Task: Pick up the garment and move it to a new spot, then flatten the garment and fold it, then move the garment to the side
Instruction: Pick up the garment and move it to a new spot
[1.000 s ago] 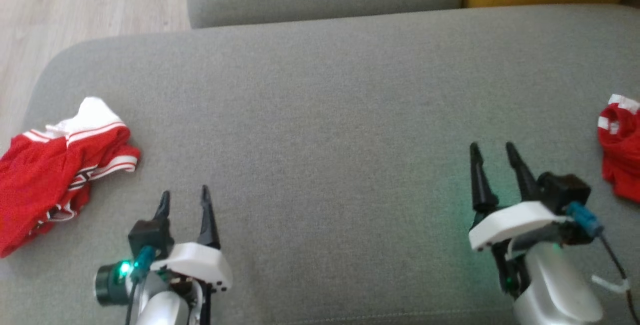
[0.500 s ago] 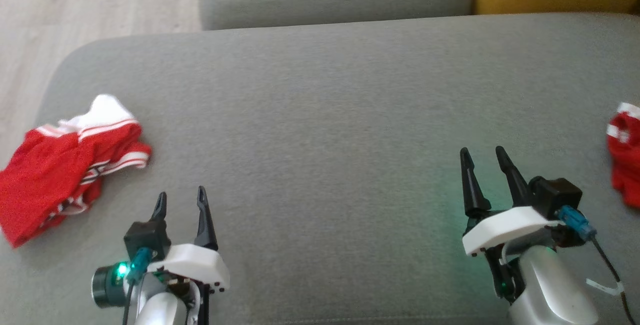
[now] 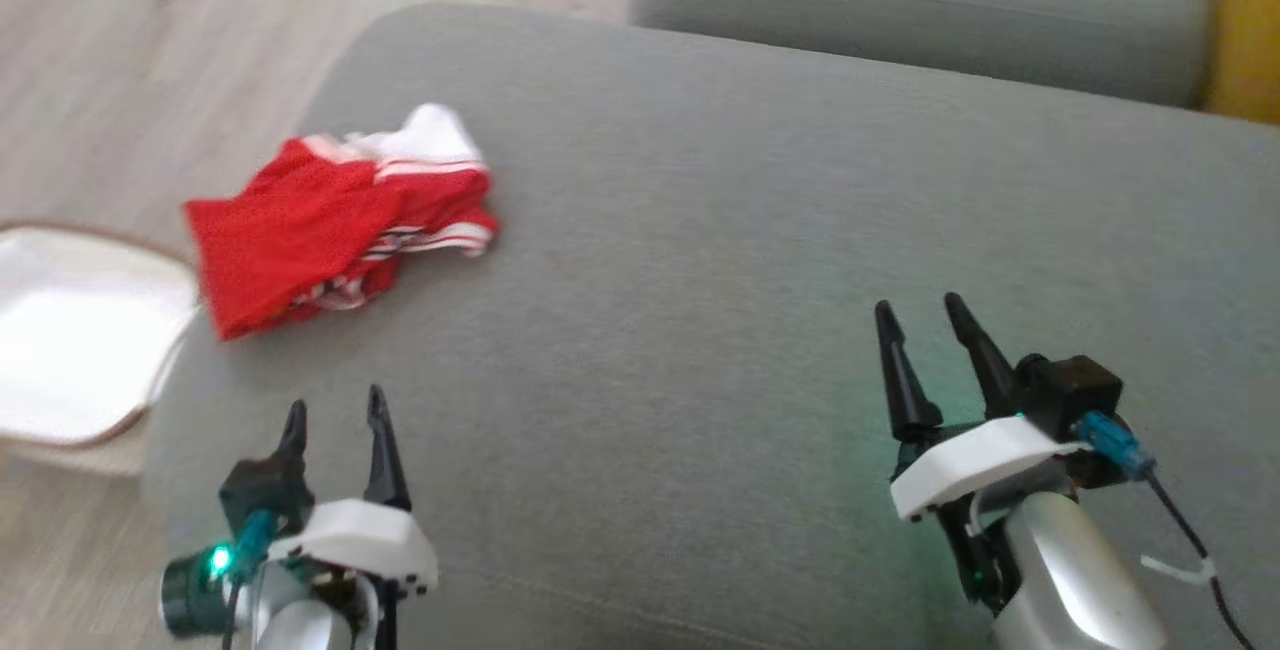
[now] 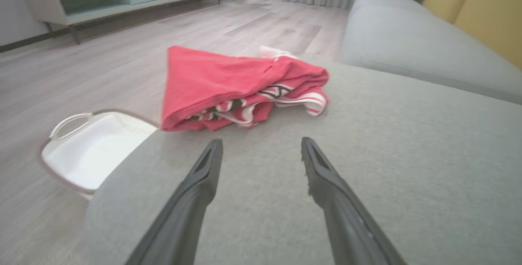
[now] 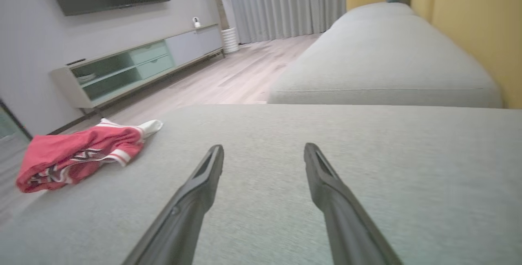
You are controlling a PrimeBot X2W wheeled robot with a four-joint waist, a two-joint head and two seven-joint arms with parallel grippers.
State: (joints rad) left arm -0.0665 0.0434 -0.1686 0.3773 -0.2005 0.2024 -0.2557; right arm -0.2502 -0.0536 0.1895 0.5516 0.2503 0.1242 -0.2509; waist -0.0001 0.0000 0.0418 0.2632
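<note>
Since the earlier frames the head camera has swung toward the robot's left, so the whole scene sits differently in the head view; this is the camera's turn, not a shift of the things. The garment (image 3: 340, 220) now shows in the upper left part of that view, and a white basket (image 3: 80, 330) on the wooden floor (image 3: 150, 50) has come into view at the left edge.

The garment – red cloth with white bands and a white end – lies crumpled near the rounded left end of the grey seat cushion (image 3: 700, 280), close to the cushion's edge above the basket. It lies loose, and nothing touches it.

The left gripper (image 3: 335, 400) hovers over the cushion at the lower left, its two dark fingers spread wide and empty, pointing toward the garment, which is ahead of the tips and apart from them. The right gripper (image 3: 916, 305) hangs over the cushion at the lower right, well apart from the garment, its fingers likewise wide and holding nothing.

Beyond the seat runs a second grey cushion (image 3: 900, 0), with a yellow backrest (image 3: 1245, 20) at the far right. The right wrist view also takes in a low cabinet (image 5: 134, 69) against the wall and grey curtains (image 5: 281, 4).
</note>
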